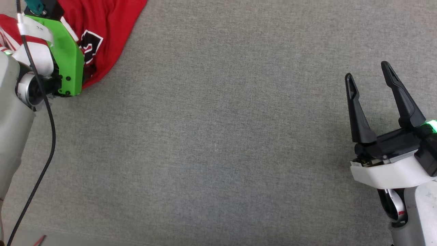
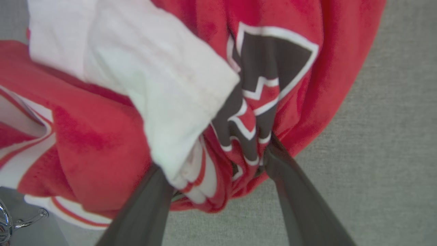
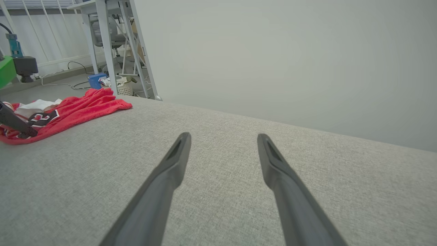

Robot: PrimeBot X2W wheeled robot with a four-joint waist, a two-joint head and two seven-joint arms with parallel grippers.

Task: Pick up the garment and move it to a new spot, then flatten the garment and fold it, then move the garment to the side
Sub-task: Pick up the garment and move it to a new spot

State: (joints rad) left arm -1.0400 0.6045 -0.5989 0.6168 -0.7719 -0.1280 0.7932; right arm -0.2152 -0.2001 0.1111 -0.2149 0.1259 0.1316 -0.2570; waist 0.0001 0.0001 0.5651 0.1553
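Garment (image 1: 109, 30), crumpled heap at bench's (image 1: 222, 136) far left: left hand (image 2: 213, 155) there, fingers apart astride a bunched fold, the nearer; right hand (image 1: 367, 71), fingers apart, empty, over bench's near right.

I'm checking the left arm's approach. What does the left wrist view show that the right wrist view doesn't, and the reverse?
Left wrist view: the open left gripper, fingers astride a bunched fold of the garment, its white sleeve and black print close up. Right wrist view: the open right gripper above bare grey surface, white table legs and a blue box beyond. Both: the red garment crumpled on that grey surface.
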